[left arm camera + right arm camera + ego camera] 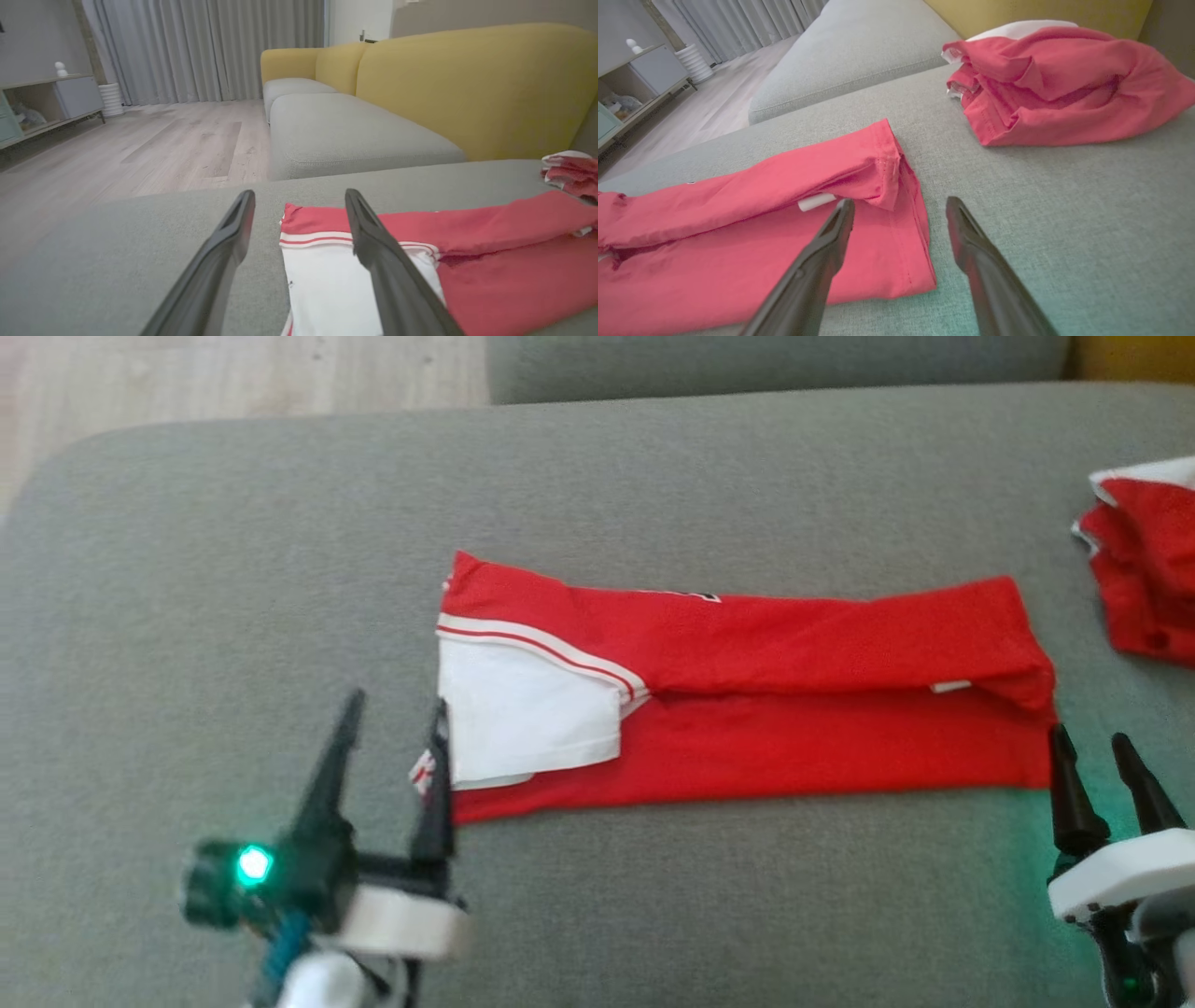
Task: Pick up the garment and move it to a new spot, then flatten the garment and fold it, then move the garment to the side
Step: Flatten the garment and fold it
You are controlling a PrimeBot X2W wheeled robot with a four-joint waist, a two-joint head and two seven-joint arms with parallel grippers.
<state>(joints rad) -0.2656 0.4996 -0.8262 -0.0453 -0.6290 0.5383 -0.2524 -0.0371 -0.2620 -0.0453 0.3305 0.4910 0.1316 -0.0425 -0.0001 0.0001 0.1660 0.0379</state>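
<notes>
With jaws apart, the left gripper (pixel 397 702) hovers at the white-sleeved end of the garment (pixel 747 728), a red shirt folded into a long strip on the grey cushion (pixel 653 476); the right gripper (pixel 1089 737), jaws also apart, stands at its hem end. Light and limp, it would probably sag unless pinched through all layers at both end corners, though blur hides the layer count.

Garment (pixel 794 747): red cloth, matt, smooth, with a white cloth panel. Cushion (pixel 653 476) beneath it: grey woven fabric, coarse, matt. Floor (pixel 233 378) beyond the cushion: pale wood, satin. Left gripper (pixel 300 193) fingers (pixel 224 261): dark, seemingly matt plastic.
</notes>
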